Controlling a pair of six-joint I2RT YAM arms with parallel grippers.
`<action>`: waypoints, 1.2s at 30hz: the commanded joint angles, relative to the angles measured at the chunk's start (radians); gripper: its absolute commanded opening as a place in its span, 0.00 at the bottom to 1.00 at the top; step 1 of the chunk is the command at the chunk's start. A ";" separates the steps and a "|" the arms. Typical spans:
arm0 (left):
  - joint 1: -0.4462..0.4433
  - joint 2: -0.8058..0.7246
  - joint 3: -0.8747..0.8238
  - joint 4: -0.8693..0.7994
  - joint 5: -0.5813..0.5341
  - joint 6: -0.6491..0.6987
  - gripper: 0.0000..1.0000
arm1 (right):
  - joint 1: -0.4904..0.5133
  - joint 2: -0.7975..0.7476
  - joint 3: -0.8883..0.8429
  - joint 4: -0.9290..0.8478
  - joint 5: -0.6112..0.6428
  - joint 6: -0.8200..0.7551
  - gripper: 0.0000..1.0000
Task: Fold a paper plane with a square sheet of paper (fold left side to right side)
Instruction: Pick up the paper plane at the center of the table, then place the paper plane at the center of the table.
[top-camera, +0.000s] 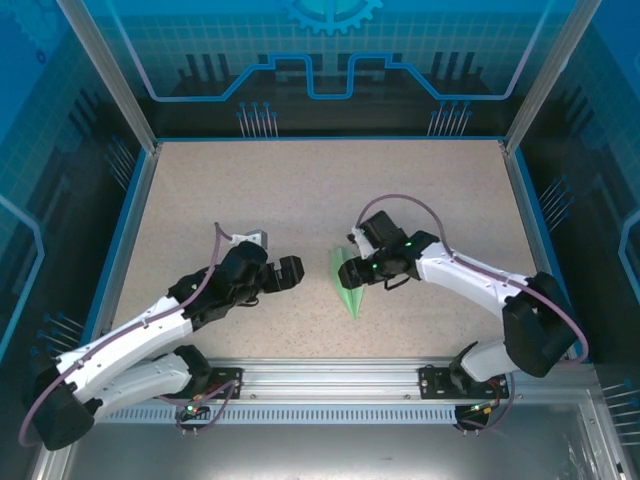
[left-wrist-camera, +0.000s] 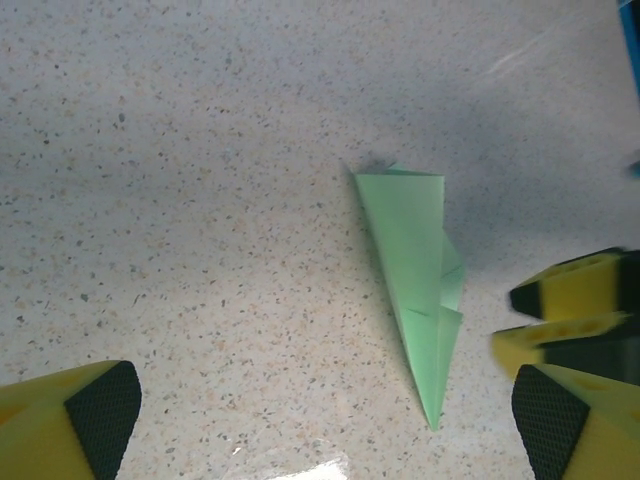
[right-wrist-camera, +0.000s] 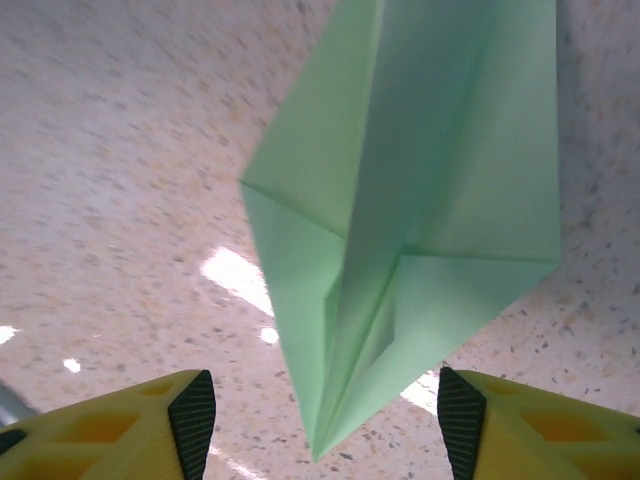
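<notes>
Looking from the left, we see the left gripper (top-camera: 287, 272) over the table (top-camera: 250, 190), jaws spread wide and holding nothing. Just right of it, near the table's middle, the paper plane (top-camera: 348, 282) lies flat, a narrow dart with its tip toward the near edge. The right gripper (top-camera: 360, 255) is above the plane, jaws apart, clamping nothing.

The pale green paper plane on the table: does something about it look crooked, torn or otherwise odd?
The pale mint-green folded paper plane lies on the speckled table, and no tear shows. In the left wrist view one long edge is stepped: the layered flaps do not line up, so the fold looks slightly uneven.
</notes>
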 joint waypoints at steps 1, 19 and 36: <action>0.006 -0.042 -0.014 0.009 -0.001 0.034 0.99 | 0.028 0.061 0.042 -0.061 0.049 0.042 0.64; 0.007 -0.076 -0.004 -0.022 0.036 0.099 0.99 | 0.060 0.240 0.144 -0.027 0.095 0.079 0.13; 0.007 -0.147 0.014 0.063 0.127 0.367 0.99 | -0.193 0.631 0.842 -0.316 0.195 0.056 0.10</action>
